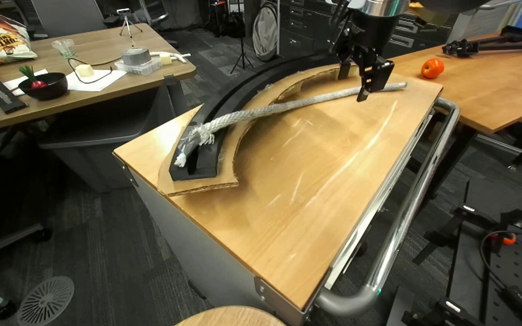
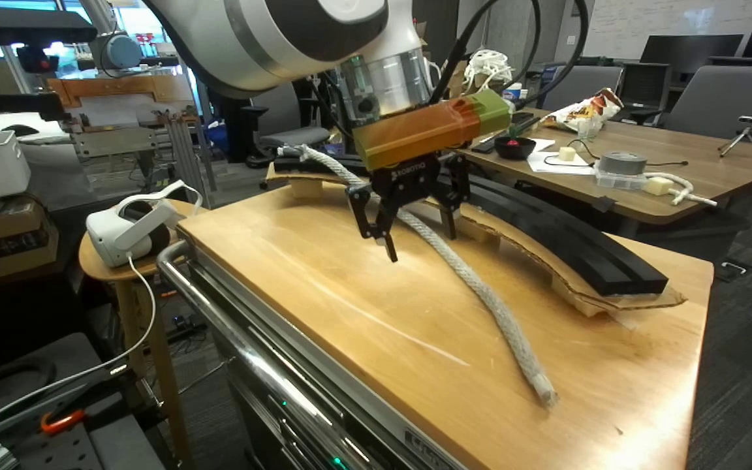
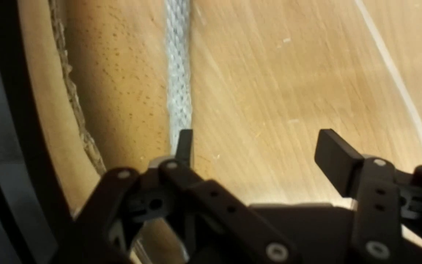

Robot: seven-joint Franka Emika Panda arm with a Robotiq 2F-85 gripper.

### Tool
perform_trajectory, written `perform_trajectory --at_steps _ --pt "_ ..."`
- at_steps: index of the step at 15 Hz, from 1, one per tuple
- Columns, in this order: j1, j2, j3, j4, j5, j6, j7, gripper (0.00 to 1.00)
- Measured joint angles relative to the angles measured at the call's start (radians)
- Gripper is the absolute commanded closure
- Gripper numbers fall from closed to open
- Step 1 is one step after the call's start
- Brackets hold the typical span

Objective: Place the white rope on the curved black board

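In an exterior view, a frayed end of the pale white rope is laid on the curved black board at eight o'clock; the other is stretched off toward two.

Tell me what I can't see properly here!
Wrist view: both ends of the white rope; the top edge cuts it off, and the gripper covers it lower down.
An exterior view: the far end of the curved black board, seemingly behind the gripper.
An exterior view: most of the round stool, cut off by the bottom edge.
An exterior view: whiteboard marks, too small to read.
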Motion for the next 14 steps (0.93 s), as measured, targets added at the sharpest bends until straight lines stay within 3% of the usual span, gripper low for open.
perform_trajectory --at_steps 1,3,4,5,8,14 --pt "-0.011 0.014 -0.003 0.0 0.0 0.002 -0.014 0.57" --pt "-0.034 0.038 -0.009 -0.002 0.004 0.016 -0.044 0.63" --pt "-0.046 0.048 -0.012 -0.002 0.01 0.024 -0.058 0.77" --pt "-0.057 0.055 -0.014 -0.003 0.018 0.035 -0.075 0.85" --pt "-0.088 0.07 -0.017 -0.006 0.047 0.062 -0.115 0.9" --pt "-0.114 0.078 -0.017 -0.003 0.157 0.078 -0.204 0.84"
